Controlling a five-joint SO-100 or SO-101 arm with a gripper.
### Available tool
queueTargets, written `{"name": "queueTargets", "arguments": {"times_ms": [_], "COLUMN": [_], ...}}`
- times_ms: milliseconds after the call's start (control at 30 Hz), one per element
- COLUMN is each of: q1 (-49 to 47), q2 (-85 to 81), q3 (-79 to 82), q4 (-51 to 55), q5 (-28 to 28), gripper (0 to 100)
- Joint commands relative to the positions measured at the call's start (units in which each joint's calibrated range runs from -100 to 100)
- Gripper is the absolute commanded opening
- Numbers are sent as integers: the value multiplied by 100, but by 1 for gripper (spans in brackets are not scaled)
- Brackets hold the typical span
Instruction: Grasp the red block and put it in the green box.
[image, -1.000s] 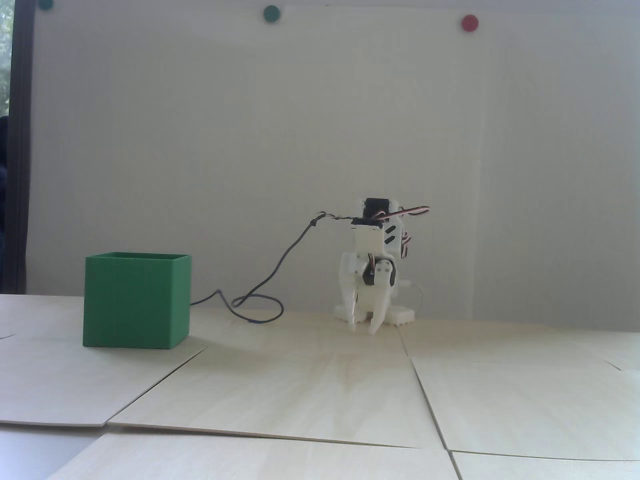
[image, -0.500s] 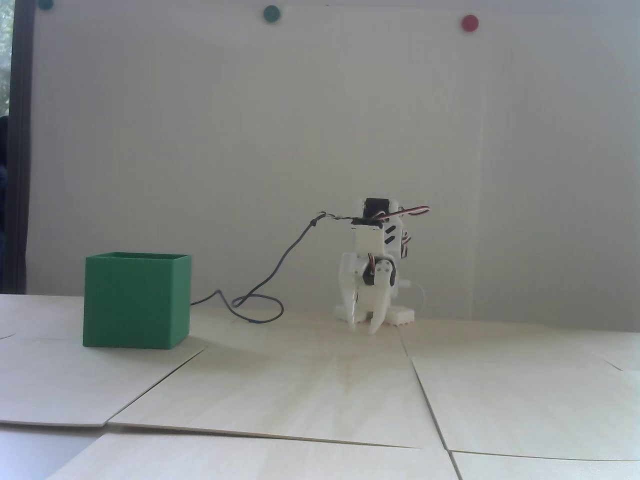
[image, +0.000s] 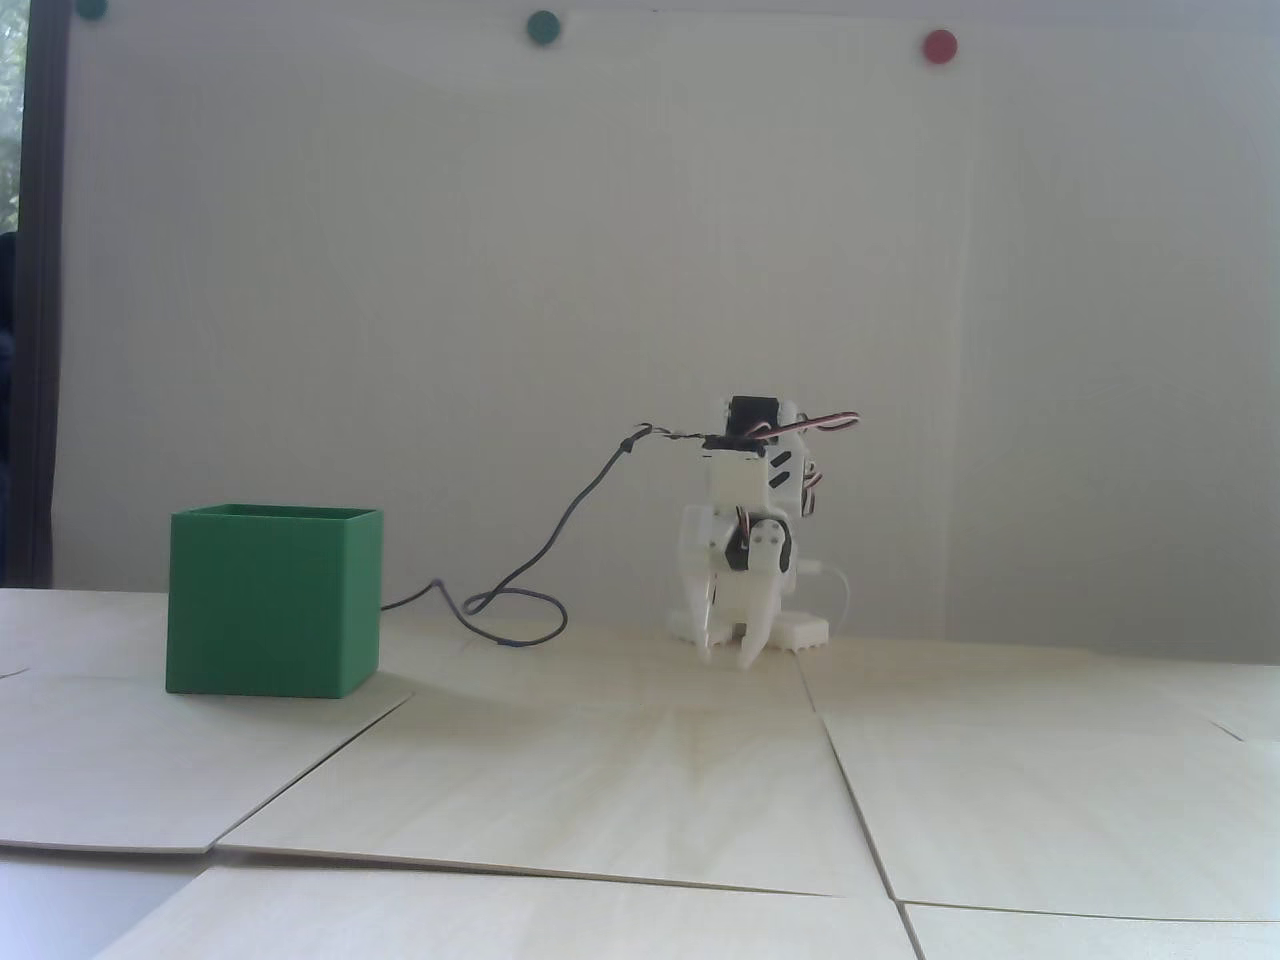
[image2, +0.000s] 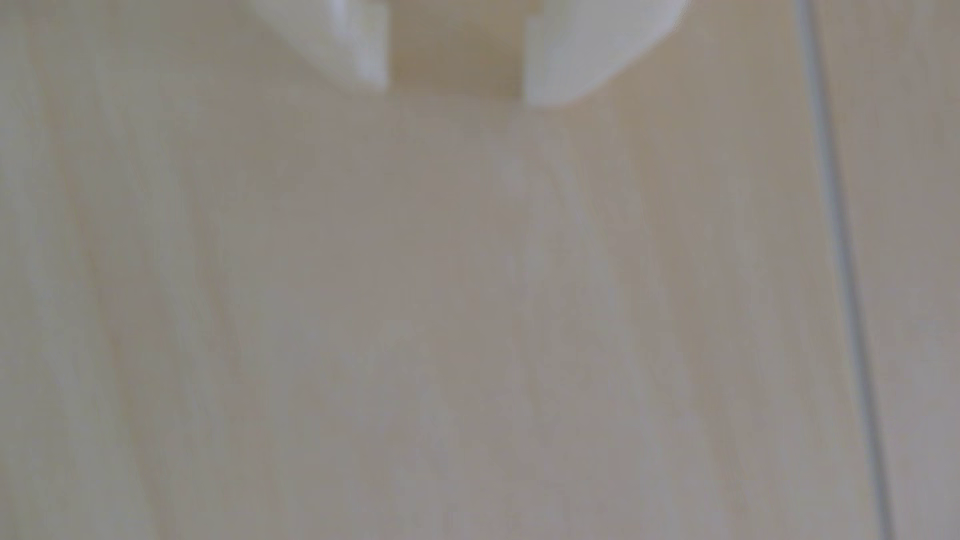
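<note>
The green box (image: 272, 600) stands on the pale wood table at the left of the fixed view, its top opening facing up. The red block shows in neither view. My white arm sits folded at the back centre. Its gripper (image: 728, 657) points down, with the tips just above the table, well to the right of the box. In the wrist view the gripper (image2: 457, 93) enters from the top edge. Its two white fingers (image2: 571, 57) stand apart, and only bare wood shows between them.
A dark cable (image: 520, 600) loops on the table between the box and the arm's base. The table is made of wood panels with seams (image: 850, 790), and one seam (image2: 841, 259) runs down the right of the wrist view. Round dots (image: 940, 45) are stuck on the white wall.
</note>
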Motion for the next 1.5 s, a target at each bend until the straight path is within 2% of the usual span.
{"name": "queueTargets", "arguments": {"times_ms": [0,1467], "q1": [6,-35], "q2": [9,9], "q3": [73,73], "q4": [93,17], "q5": [23,29], "gripper": [8,8]}}
